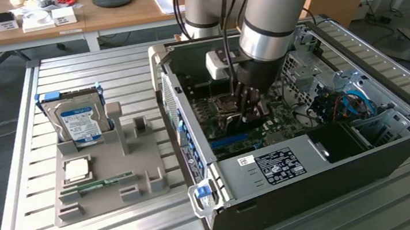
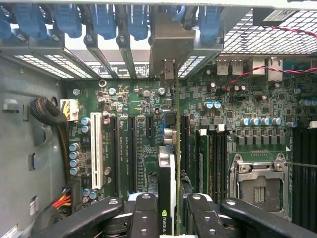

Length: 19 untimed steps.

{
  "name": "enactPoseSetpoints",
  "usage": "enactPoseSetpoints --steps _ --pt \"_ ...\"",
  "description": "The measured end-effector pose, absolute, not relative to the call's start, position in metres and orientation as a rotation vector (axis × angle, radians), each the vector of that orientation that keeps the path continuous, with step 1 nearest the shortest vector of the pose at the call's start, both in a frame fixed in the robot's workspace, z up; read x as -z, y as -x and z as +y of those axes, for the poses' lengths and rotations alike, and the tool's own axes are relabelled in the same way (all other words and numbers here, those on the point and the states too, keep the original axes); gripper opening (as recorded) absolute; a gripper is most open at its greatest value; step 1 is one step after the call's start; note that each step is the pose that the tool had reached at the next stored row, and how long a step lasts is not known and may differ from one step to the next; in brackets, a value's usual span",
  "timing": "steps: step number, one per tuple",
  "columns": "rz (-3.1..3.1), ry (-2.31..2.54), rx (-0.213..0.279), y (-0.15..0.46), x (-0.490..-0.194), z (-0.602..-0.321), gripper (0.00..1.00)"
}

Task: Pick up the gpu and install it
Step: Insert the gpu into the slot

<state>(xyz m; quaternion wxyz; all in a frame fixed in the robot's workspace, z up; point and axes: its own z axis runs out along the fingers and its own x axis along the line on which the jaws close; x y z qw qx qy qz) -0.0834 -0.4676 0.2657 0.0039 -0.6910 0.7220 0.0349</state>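
Note:
My gripper (image 1: 252, 105) reaches down into the open computer case (image 1: 394, 145), over the motherboard. Its fingers (image 2: 145, 214) are shut on the gpu (image 2: 166, 191), a thin dark card seen edge-on in the wrist view, with a logo label by the fingers. The card stands on edge along the black expansion slots (image 2: 132, 148). Its silver bracket (image 2: 171, 47) lies against the slot openings in the case's rear wall. Whether the card's lower edge sits in a slot is hidden. In the exterior view the gpu (image 1: 243, 123) shows as a dark strip under the fingers.
A grey fixture tray (image 1: 146, 174) on the exterior view's left holds a hard drive (image 1: 78, 121), a RAM stick (image 1: 97, 185) and a square chip (image 1: 77, 170). In the case are the power supply (image 1: 273, 168), blue cables (image 1: 351, 104), the processor socket (image 2: 260, 186) and a white slot (image 2: 96, 156).

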Motion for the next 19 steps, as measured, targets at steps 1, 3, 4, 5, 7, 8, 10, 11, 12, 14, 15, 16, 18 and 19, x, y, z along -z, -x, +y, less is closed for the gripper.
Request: enactPoseSetpoints --steps 1,3,4,5,7,8,10,11,12,14,15,16,18,19 --pt "2.263 2.165 -0.109 0.0835 -0.2652 -0.4676 0.27" --pt "2.263 2.166 -0.109 0.0838 -0.2644 -0.4677 0.27" --pt "2.263 2.166 -0.109 0.0839 -0.2642 -0.4677 0.27" --pt "2.263 2.165 -0.109 0.0839 -0.263 -0.4676 0.27" --pt "2.263 2.165 -0.109 0.0845 -0.2602 -0.4676 0.27" --pt "2.263 2.166 -0.109 0.0845 -0.2598 -0.4677 0.27" --pt "2.263 2.166 -0.109 0.0846 -0.2596 -0.4677 0.27" --pt "2.263 2.165 -0.109 0.0846 -0.259 -0.4676 0.27" --pt "2.263 2.165 -0.109 0.0847 -0.2583 -0.4676 0.27" --pt "2.263 2.166 -0.109 0.0849 -0.2572 -0.4677 0.27" --pt "2.263 2.166 -0.109 0.0849 -0.2572 -0.4677 0.27" --pt "2.263 2.166 -0.109 0.0849 -0.2572 -0.4677 0.27" --pt "2.263 2.166 -0.109 0.0849 -0.2571 -0.4676 0.27" --pt "2.263 2.166 -0.109 0.0849 -0.2571 -0.4676 0.27"
